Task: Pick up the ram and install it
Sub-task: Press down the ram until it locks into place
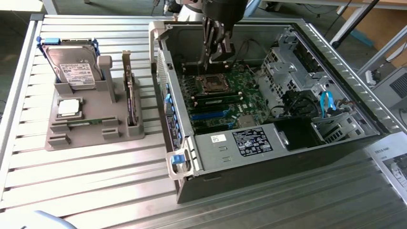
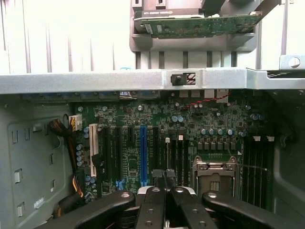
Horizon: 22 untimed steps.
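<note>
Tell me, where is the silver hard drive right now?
The hard drive stands upright in the grey holder on the exterior view's left, outside the open computer case, with the upright expansion card beside it on the holder.

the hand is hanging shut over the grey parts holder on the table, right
Not quite. The hand is shut, but it hangs inside the open computer case, above the motherboard, not over the grey parts holder. The exterior view shows this.
</note>
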### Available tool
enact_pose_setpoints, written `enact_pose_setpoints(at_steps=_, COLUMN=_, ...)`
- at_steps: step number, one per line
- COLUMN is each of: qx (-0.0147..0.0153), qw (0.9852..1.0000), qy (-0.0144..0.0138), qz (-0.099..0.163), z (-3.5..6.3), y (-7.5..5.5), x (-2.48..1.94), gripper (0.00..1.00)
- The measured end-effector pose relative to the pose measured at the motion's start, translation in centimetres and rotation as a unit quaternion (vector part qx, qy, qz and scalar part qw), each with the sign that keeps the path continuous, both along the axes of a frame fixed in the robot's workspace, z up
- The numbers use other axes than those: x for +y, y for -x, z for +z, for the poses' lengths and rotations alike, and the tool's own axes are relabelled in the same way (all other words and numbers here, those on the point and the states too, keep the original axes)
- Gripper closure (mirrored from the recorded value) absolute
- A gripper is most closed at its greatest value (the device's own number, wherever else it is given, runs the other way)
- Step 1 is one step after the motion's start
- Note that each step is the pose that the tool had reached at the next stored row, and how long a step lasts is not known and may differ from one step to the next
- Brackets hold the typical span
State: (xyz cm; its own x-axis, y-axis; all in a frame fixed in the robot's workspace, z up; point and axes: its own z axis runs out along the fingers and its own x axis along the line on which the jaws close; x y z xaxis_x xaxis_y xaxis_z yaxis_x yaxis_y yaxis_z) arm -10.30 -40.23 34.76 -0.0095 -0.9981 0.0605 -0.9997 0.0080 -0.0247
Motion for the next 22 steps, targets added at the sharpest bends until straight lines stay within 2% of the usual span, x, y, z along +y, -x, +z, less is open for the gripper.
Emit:
enact_pose_setpoints(at_steps=1, qx=0.0, qw=1.0, qy=-0.0008, qz=0.0, z=0.01, y=0.0, x=0.0, gripper=0.9)
enact_pose_setpoints(at_steps=11, qx=0.0, qw=1.0, qy=-0.0009, qz=0.0, z=0.0, y=-0.5, x=0.0, gripper=0.9)
enact_pose_setpoints(at_steps=22, qx=0.0, qw=1.0, qy=-0.0006, qz=0.0, z=0.0, y=-2.8, x=0.0, gripper=0.9)
